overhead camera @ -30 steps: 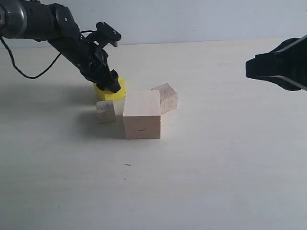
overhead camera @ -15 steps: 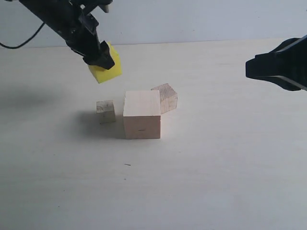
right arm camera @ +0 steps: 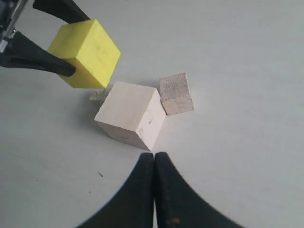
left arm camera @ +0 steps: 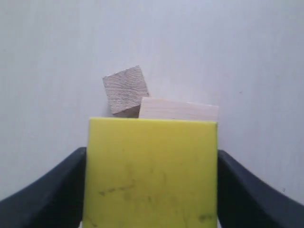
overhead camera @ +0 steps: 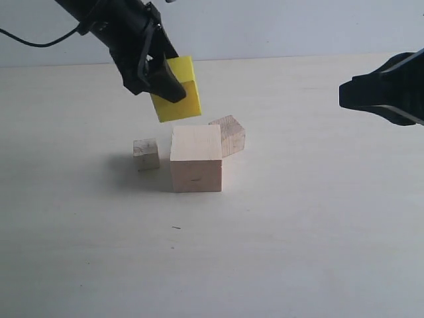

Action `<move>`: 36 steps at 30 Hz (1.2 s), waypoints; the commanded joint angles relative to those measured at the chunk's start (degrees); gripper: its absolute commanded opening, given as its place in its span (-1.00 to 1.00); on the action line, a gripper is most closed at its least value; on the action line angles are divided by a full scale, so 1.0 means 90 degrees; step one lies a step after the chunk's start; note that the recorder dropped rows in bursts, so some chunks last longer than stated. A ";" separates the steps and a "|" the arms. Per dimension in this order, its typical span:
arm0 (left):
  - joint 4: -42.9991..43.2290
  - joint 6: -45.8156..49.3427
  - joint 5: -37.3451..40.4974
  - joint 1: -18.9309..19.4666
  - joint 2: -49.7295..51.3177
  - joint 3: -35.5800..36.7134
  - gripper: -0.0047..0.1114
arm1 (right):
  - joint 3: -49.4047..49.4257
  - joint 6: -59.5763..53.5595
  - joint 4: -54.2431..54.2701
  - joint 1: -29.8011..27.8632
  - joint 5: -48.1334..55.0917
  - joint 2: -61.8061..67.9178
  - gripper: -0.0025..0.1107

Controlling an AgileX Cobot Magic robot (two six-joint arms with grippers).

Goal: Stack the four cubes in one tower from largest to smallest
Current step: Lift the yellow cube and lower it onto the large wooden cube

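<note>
Yellow cube point(overhead camera: 184, 91) aloft; brownish cube point(overhead camera: 230, 134), sm cube point(overhead camera: 146, 154) flank lg cube point(overhead camera: 196, 160).

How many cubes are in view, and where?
4. The yellow cube is held aloft in the left gripper; the large pale cube sits on the table, the brownish cube at its right rear corner, the smallest cube apart on its left. None seems hidden.

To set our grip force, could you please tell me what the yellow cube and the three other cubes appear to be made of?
The yellow cube is possibly painted wood or plastic: even matte yellow, faint dark scuffs, no grain visible.
The large pale cube looks like unfinished light wood, with fine grain lines.
The brownish cube looks like darker raw wood, with clear grain lines.
The smallest cube seems to be pale wood, with darker smudges.
</note>
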 commanded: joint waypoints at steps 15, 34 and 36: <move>0.0134 0.0053 -0.0124 -0.0332 0.0620 -0.0030 -0.92 | -0.0048 -0.0073 -0.0008 0.0011 0.0236 0.0003 -0.96; 0.0088 0.0227 -0.0257 -0.0413 0.0685 -0.0030 -0.92 | -0.0048 -0.0073 -0.0008 0.0011 0.0220 0.0003 -0.96; 0.0088 0.0227 -0.0270 -0.0447 0.0706 -0.0030 -0.92 | -0.0048 -0.0073 -0.0008 0.0011 0.0220 0.0003 -0.96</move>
